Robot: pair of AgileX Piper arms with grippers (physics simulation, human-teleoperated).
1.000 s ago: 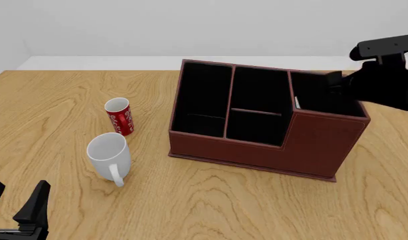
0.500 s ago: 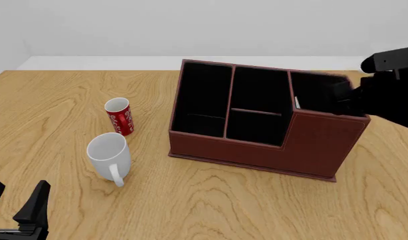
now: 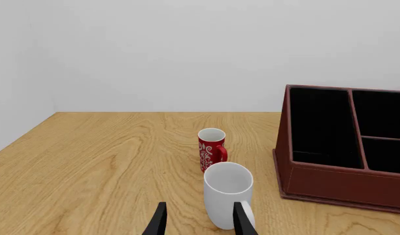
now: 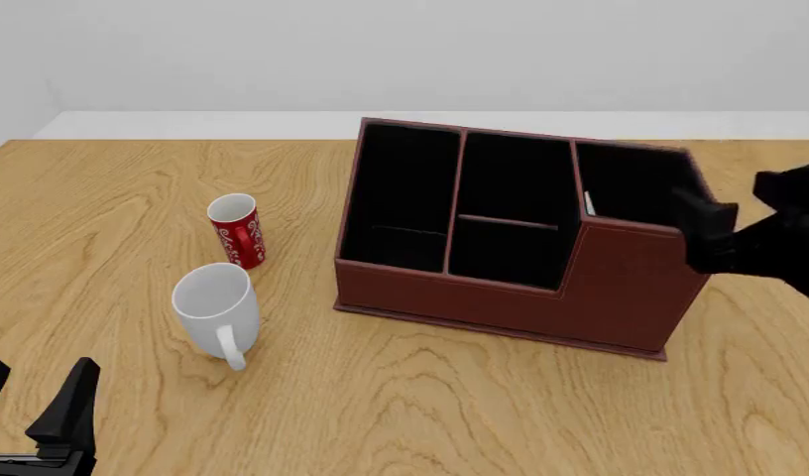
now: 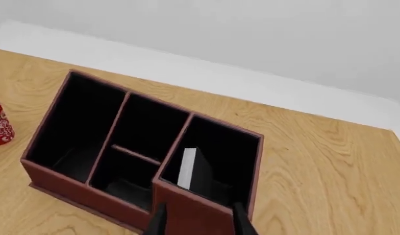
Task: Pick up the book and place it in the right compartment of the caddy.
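Observation:
The reddish-brown caddy (image 4: 511,288) stands at mid table; it also shows in the right wrist view (image 5: 88,191). The book (image 5: 188,168) stands inside the right compartment (image 5: 223,152), leaning against its left divider, white page edges showing. In the front view only a white sliver of the book (image 4: 589,203) shows. My right gripper (image 4: 706,230) is open and empty, just right of the caddy's right end; its fingers (image 5: 240,220) frame the compartment's front wall. My left gripper (image 4: 32,402) is open and empty at the near left edge.
A white mug (image 4: 217,309) stands left of the caddy, with a red patterned mug (image 4: 237,230) behind it. In the left wrist view the white mug (image 3: 227,193) sits just beyond my left fingertips (image 3: 159,223), and the red mug (image 3: 212,149) is farther on.
My right arm has drawn back from over the right compartment, moving right and down toward the near side. The book stays in the compartment. The left arm has not moved.

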